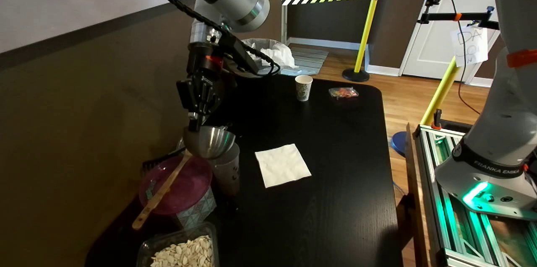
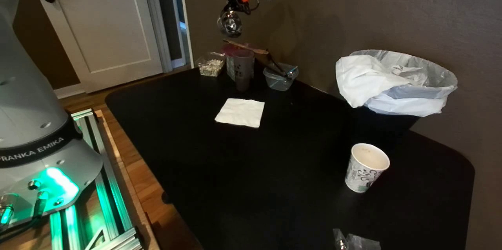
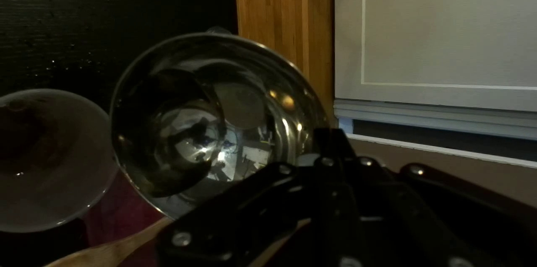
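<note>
My gripper (image 1: 195, 123) is shut on the rim of a shiny metal bowl (image 1: 213, 143), which hangs tilted in the air. The bowl also shows in an exterior view (image 2: 230, 24), its opening turned toward that camera. In the wrist view the fingertips (image 3: 331, 137) meet at the right rim of the bowl (image 3: 180, 133), and its inside shows only reflections. A translucent cup (image 1: 228, 170) stands close below the bowl; in the wrist view the cup (image 3: 50, 162) has something dark brown inside. A pink bowl (image 1: 184, 183) with a wooden utensil (image 1: 163, 193) across it is beside the cup.
A clear box of pale seeds (image 1: 184, 252) and a clear container with utensils (image 2: 279, 81) are by the wall. A white napkin (image 1: 283, 165), a paper cup (image 2: 366, 167) and a small candy bag (image 1: 344, 92) lie or stand on the black table. A lined bin (image 2: 415, 104) is near the wall.
</note>
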Motion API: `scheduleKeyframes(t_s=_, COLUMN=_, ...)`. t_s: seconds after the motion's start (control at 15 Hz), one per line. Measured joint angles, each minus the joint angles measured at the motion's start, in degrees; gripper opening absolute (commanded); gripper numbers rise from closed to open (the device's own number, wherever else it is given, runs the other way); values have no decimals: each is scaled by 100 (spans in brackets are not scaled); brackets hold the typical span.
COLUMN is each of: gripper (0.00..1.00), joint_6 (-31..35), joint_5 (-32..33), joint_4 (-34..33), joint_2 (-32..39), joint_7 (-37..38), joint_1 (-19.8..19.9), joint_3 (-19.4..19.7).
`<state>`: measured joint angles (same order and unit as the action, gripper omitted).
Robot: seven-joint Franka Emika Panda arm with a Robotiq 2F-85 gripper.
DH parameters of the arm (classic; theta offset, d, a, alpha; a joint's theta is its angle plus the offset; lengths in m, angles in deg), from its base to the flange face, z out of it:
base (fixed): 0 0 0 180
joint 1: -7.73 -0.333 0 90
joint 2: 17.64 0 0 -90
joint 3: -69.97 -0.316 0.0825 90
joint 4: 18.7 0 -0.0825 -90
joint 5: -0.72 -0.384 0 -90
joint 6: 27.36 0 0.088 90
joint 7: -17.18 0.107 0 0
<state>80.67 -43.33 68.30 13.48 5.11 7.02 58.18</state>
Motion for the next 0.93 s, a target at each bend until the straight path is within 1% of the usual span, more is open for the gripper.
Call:
scheduleKeyframes(t_s=0.67, gripper=1, joint_6=-21, joint_5=0, joint_4=-190, joint_2=129, joint_7=3, joint_1=52, joint_3=99)
scheduleKeyframes(t_s=0.93, gripper=1, joint_6=-278, joint_5=-81, joint_4=-375, joint_2=291, joint_7=9, joint_1=114, joint_3=101)
